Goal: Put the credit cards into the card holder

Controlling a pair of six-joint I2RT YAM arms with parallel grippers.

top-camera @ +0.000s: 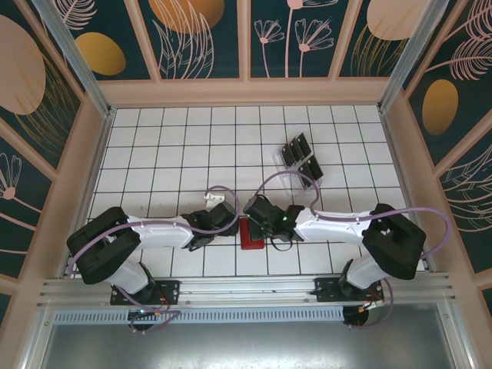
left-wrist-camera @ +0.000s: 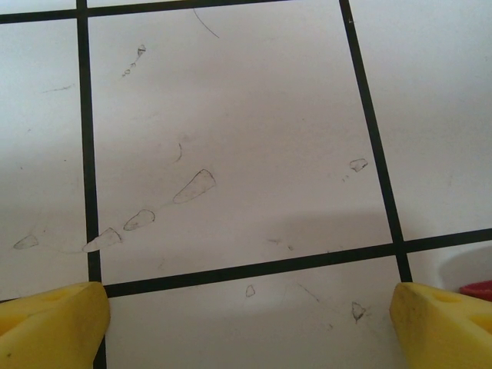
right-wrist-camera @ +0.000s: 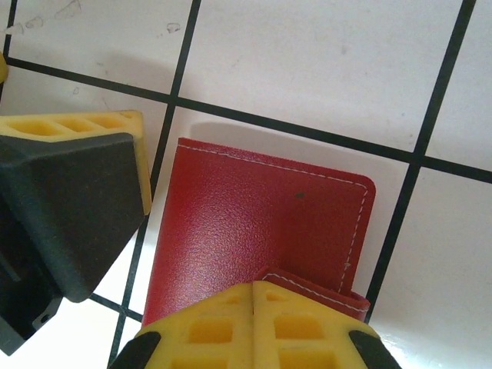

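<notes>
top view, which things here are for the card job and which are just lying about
For the job:
- red wallet
- black cards

Just lying about:
- clear tray that the cards sit in

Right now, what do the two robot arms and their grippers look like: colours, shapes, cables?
The left arm and the right arm both have smooth white links between bulky black joint housings. A thin purple cable loops along each arm. The left gripper and the right gripper have blocky yellow fingers with square hollow cells, set on black mounts.
</notes>
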